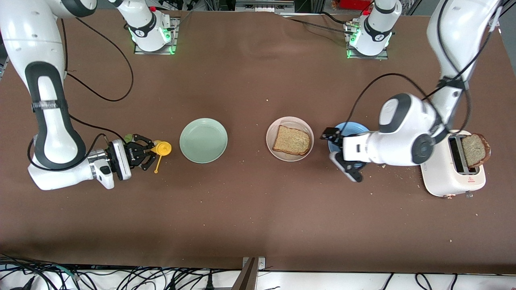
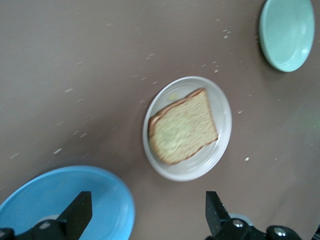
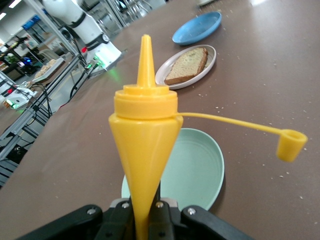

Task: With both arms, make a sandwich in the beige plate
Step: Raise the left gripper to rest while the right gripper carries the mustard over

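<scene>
While one bread slice (image 1: 292, 140) is sitting on the beige plate (image 1: 272, 131), the right gripper (image 1: 146, 153) is clamping a yellow squeeze bottle (image 1: 161, 149) beside the green plate (image 1: 203, 140). The left gripper (image 1: 339, 150) is hovering spread wide over the blue plate (image 1: 347, 128). Looks like sauce is going on next, so that nozzle probably needs lining up over the bread.

Round pale beige plate (image 1: 290, 139) at table centre, carrying one brown speckled bread slice (image 1: 292, 140), uncovered from above. Toward the left arm's end, the left gripper (image 1: 338, 147) with fingers spread hangs over the round blue plate (image 1: 350, 127), blocking approach from there. Toward the right arm's end, bare brown tabletop (image 1: 246, 141) separates the beige plate from the round mint-green plate (image 1: 203, 140). Just beside the green plate, the right gripper (image 1: 150, 154) clamps a yellow plastic squeeze bottle (image 1: 162, 149), its tethered cap dangling. White toaster (image 1: 451, 171) with a slice standing in it occupies the left arm's end.
</scene>
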Controlling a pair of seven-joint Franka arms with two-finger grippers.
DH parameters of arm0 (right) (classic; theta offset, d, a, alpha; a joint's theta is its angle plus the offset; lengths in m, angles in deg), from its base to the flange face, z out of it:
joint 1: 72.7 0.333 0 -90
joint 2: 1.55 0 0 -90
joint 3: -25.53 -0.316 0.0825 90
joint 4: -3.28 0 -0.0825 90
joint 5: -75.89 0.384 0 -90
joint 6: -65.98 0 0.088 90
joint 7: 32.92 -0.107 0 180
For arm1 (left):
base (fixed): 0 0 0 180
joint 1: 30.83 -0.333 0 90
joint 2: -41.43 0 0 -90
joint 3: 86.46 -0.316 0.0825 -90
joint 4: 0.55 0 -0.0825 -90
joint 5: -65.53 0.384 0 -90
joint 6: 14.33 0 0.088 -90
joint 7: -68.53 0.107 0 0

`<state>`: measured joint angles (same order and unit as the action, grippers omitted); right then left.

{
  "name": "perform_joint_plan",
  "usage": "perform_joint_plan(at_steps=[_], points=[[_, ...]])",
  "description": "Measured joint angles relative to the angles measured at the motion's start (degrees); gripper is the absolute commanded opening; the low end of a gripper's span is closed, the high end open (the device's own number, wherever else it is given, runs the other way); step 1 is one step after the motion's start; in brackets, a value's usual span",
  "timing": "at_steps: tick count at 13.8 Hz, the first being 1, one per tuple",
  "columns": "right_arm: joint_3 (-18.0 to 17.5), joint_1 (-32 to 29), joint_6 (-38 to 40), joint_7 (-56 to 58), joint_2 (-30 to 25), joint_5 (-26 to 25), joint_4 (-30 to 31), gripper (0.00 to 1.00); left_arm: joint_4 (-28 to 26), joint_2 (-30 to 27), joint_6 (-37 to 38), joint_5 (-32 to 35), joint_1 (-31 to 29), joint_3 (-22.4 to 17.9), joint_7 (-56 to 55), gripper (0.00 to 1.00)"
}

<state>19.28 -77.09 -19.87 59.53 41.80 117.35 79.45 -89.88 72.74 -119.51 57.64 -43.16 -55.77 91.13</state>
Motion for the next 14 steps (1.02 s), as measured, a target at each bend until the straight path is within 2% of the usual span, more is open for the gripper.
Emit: perform_joint_plan(at_steps=[2,5,10,14], points=[[-0.1,3.4,0.7,-10.6,-0.8,-5.2,-4.8,0.0,0.1,-4.0,2.6,5.7,-3.2,-0.1,0.1,1.0],[-0.1,10.1,0.7,-23.6,-0.8,-12.6,-9.0,0.0,1.6,-8.9,7.7,12.5,-3.9,0.0,-0.1,1.0],[-0.1,22.7,-0.2,-45.3,-0.7,-22.2,-14.0,0.0,10.7,-10.8,17.7,13.1,-4.0,-1.7,-2.8,1.0],[-0.1,34.1,-3.5,-57.6,-0.4,-36.1,-14.8,0.0,17.3,-10.9,27.3,13.1,-3.9,-1.8,-13.1,1.0]])
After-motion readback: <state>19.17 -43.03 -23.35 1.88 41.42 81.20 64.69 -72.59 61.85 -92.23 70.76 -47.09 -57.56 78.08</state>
